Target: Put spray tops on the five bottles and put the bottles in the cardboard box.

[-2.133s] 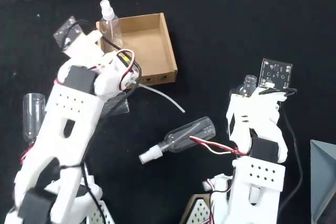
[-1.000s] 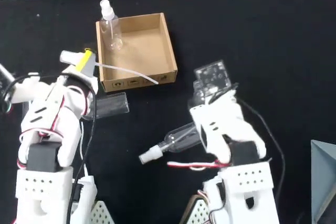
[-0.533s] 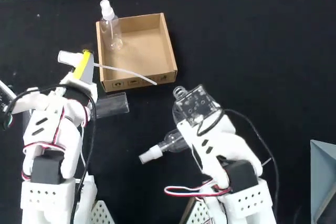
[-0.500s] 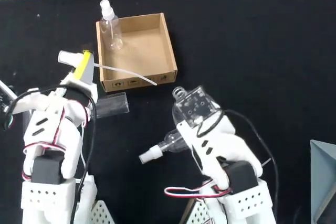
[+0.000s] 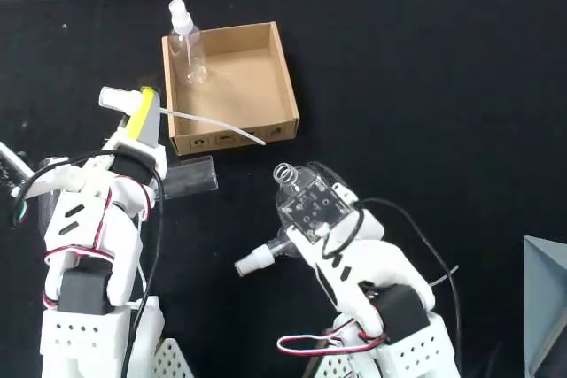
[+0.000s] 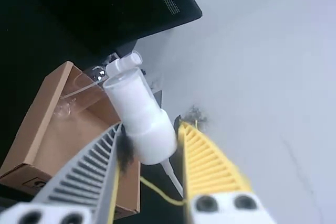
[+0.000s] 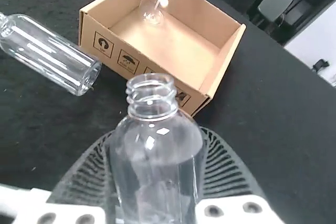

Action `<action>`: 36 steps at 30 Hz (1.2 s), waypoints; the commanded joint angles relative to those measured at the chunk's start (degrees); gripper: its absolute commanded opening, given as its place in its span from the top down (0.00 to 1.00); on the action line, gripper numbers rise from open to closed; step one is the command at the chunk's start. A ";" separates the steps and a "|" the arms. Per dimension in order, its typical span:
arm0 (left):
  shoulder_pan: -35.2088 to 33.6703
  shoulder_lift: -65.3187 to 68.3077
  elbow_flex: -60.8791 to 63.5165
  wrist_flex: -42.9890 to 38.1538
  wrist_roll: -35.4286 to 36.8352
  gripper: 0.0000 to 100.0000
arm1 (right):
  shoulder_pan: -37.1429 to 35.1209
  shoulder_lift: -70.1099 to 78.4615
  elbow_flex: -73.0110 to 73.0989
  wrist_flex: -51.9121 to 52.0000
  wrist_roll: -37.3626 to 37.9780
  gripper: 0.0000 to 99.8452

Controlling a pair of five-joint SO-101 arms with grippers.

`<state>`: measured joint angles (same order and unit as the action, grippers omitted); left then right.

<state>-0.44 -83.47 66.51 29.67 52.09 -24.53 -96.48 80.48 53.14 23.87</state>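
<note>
Bottle, open-necked, sits clamped in the right end effector near centre. Farther left, the left end effector grips a spray top. Its dip tube should enter the neck straight before twisting. The cardboard box waits beyond.

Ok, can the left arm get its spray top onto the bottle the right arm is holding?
Probably yes. The left jaws hold the spray top, and the bottle points its open neck toward that side, though the tube passes over the cardboard box front wall.
</note>
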 commanded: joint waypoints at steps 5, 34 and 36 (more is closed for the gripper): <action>4.53 -1.05 0.22 -1.32 -4.22 0.97 | -1.14 -7.60 3.38 -0.35 0.26 0.96; 6.11 -1.14 0.22 3.08 -4.48 0.97 | -0.97 -12.70 6.20 -0.44 -0.18 0.96; 6.11 -1.14 0.22 3.08 -4.48 0.97 | -1.05 -12.70 6.20 -0.44 -0.18 0.96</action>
<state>5.98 -83.65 67.91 32.48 48.22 -24.62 -102.90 86.64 53.14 24.04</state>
